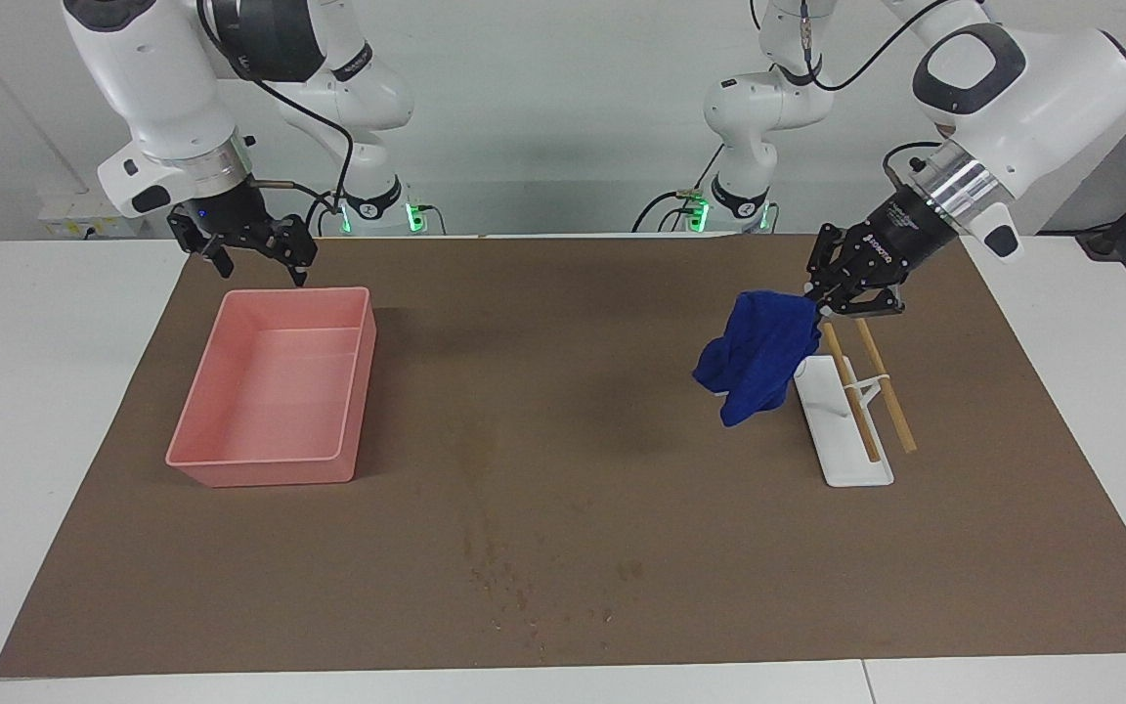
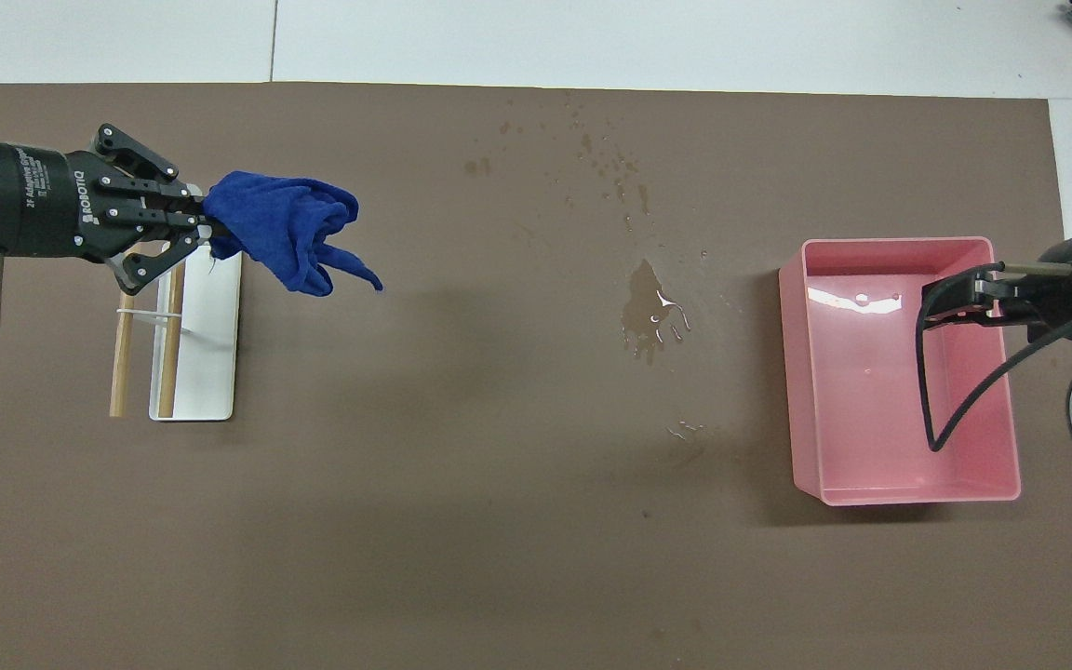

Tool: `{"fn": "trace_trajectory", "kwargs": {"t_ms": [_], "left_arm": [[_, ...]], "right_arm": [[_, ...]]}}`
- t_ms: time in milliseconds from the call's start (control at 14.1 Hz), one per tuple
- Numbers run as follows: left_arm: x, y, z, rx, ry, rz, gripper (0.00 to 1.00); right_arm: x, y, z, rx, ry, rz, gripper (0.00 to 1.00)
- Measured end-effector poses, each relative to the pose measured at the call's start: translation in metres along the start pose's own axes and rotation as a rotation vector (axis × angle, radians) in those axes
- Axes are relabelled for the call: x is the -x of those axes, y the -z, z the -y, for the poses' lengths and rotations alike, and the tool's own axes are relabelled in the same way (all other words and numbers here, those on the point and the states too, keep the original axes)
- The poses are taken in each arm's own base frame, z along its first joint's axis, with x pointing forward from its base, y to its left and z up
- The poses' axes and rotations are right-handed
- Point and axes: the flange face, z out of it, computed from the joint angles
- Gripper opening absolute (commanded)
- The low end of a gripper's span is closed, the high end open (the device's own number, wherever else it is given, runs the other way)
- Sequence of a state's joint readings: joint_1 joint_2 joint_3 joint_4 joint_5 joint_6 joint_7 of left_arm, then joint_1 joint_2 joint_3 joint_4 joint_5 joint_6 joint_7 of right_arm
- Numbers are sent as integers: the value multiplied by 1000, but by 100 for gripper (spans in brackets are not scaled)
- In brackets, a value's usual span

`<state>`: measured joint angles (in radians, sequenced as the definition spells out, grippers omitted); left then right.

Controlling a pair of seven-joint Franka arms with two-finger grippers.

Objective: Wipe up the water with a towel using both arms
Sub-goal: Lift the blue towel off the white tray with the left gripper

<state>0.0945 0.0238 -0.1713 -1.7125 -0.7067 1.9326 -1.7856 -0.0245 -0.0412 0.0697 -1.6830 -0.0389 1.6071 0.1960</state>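
Observation:
My left gripper (image 1: 829,301) (image 2: 202,223) is shut on one end of the deep blue towel (image 1: 757,354) (image 2: 287,229). It holds the towel in the air beside the white stand, and the cloth hangs free toward the table's middle. The water shows as dark specks (image 1: 504,579) (image 2: 612,169) near the mat's edge farthest from the robots, and as a small puddle (image 2: 649,312) at mid-table. My right gripper (image 1: 258,262) (image 2: 934,300) waits open and empty over the pink tray's edge.
The pink tray (image 1: 270,467) (image 2: 899,246) stands toward the right arm's end of the brown mat. A white stand (image 1: 842,452) (image 2: 210,372) with two wooden rods (image 1: 890,396) (image 2: 119,368) sits toward the left arm's end.

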Motion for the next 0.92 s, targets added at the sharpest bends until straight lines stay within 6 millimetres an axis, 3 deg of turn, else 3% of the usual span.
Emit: {"fn": "trace_trajectory", "kwargs": {"t_ms": [285, 925], "left_arm": [[-7, -6, -5, 44, 168, 75, 0], [12, -16, 7, 34, 190, 89, 0]], "right_arm": [[0, 0, 0, 0, 0, 0, 100], [0, 0, 0, -1, 1, 0, 100]]}}
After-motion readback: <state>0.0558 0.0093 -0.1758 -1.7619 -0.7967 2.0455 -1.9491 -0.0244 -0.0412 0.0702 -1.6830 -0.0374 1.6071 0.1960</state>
